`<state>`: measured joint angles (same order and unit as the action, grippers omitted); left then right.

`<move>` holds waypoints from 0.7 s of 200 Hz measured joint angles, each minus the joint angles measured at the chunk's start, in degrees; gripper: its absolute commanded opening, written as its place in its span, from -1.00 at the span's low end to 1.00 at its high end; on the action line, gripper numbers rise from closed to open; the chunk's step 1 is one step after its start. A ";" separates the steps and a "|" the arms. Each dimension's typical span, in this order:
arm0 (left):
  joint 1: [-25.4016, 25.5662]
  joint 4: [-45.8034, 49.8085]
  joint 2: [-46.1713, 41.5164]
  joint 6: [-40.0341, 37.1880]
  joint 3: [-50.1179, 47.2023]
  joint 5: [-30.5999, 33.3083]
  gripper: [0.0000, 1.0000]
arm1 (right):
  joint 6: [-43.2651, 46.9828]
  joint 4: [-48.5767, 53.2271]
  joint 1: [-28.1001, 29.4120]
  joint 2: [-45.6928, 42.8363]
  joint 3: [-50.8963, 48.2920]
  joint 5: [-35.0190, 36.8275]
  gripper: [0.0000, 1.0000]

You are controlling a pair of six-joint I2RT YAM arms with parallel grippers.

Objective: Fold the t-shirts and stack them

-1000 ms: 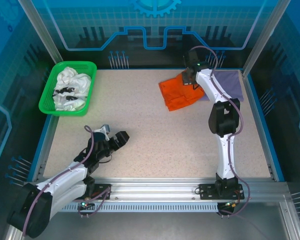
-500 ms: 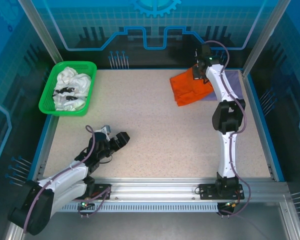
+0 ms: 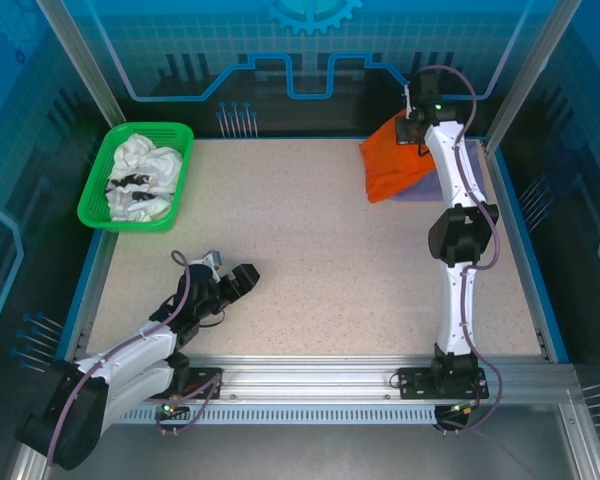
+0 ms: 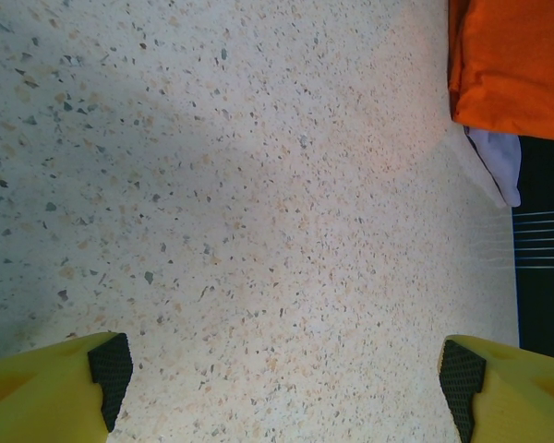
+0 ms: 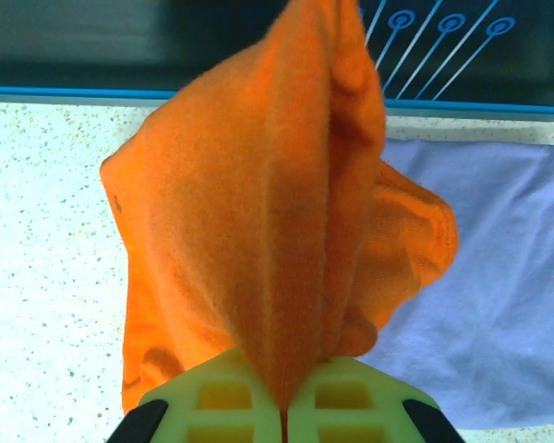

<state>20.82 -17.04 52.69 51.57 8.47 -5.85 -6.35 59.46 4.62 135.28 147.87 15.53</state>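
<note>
Orange t-shirt [image 5: 258,203] — fuzzy cloth, bunched cone — pinched by right end effector [image 5: 282,406].

basket [image 3: 123,226]: green plastic with lattice walls, at the far left corner of the surface, close to the left edging.
surface [image 3: 300,260]: flat, pale, speckled like stone.
edging [image 3: 523,250]: thin blue strip along the surface's sides.
back panel [image 3: 300,60]: translucent blue, printed with circuit-like lines.
rail [image 3: 310,385]: slotted aluminium bar along the near edge.
</note>
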 measured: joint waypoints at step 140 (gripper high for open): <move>0.00 0.04 2.21 0.04 0.81 -0.04 0.78 | -0.07 0.61 -8.98 4.61 3.76 -8.79 -1.00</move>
<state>20.82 -16.99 54.89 51.62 9.28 -5.89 -6.42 60.07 -4.36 139.90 151.63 6.74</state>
